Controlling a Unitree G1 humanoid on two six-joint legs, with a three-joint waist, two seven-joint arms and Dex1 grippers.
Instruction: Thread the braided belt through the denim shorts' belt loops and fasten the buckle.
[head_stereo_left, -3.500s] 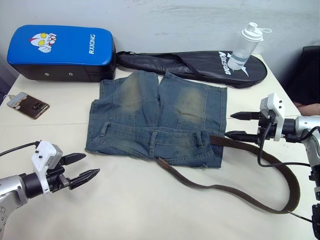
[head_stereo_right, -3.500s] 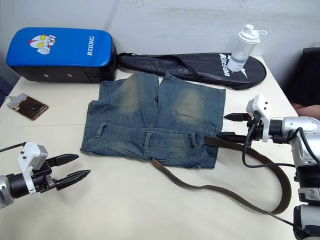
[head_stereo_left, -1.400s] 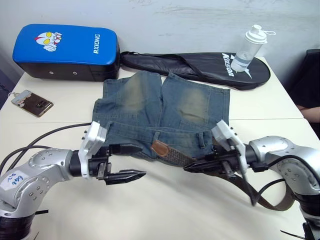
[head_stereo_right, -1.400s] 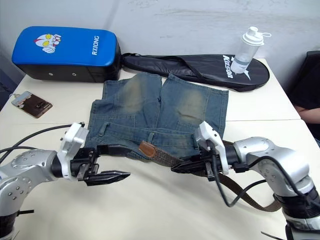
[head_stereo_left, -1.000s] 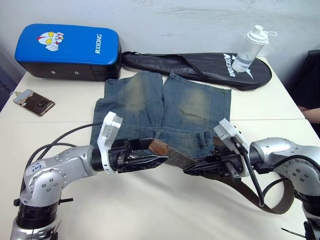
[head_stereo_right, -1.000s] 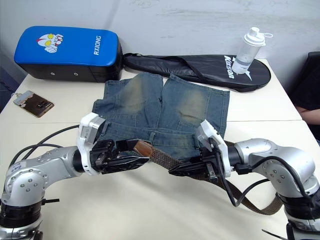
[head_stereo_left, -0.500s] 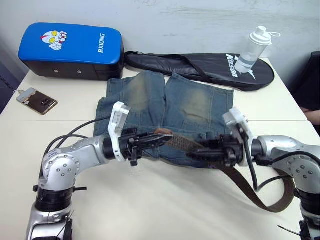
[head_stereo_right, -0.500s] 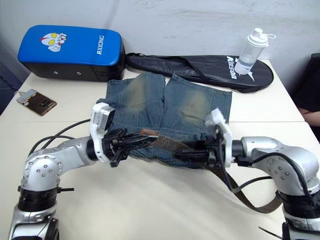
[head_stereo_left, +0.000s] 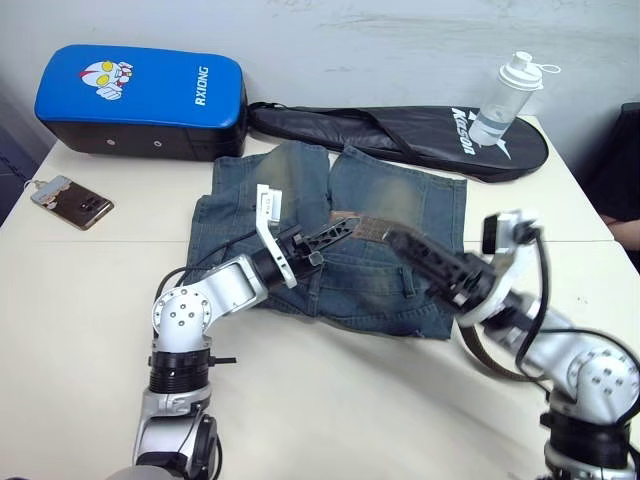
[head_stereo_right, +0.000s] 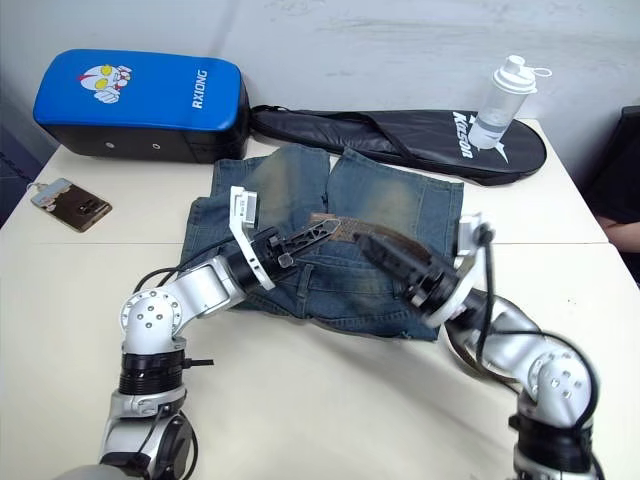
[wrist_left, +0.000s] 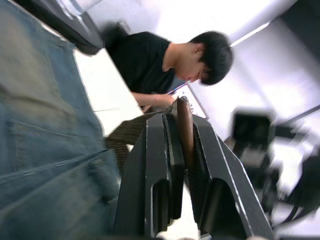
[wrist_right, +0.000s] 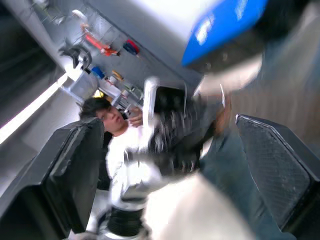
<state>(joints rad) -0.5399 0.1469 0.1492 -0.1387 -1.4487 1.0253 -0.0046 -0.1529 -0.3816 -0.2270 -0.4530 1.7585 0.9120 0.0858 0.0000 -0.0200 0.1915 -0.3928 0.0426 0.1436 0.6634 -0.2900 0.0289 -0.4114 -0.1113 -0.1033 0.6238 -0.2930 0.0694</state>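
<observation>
Belt (head_stereo_left: 365, 227) is lifted over the shorts (head_stereo_left: 330, 240), its free end nipped tight in the left gripper (head_stereo_left: 345, 226); rest of the strap runs past the right gripper (head_stereo_left: 395, 236) and loops down onto the table (head_stereo_left: 90, 330) beside that arm. Left wrist view: both fingers (wrist_left: 155, 165) pressed on the brown strap (wrist_left: 184, 135) w/ denim (wrist_left: 45, 125) alongside, plus a person in a black shirt (wrist_left: 150, 65) beyond. Right wrist view: right fingers (wrist_right: 75, 165) spread wide, nothing between them, left gripper (wrist_right: 175, 135) blurred ahead. Head views add a blue pad (head_stereo_left: 135, 100), racket bag (head_stereo_left: 400, 130), bottle (head_stereo_left: 505, 95), phone (head_stereo_left: 72, 200).
</observation>
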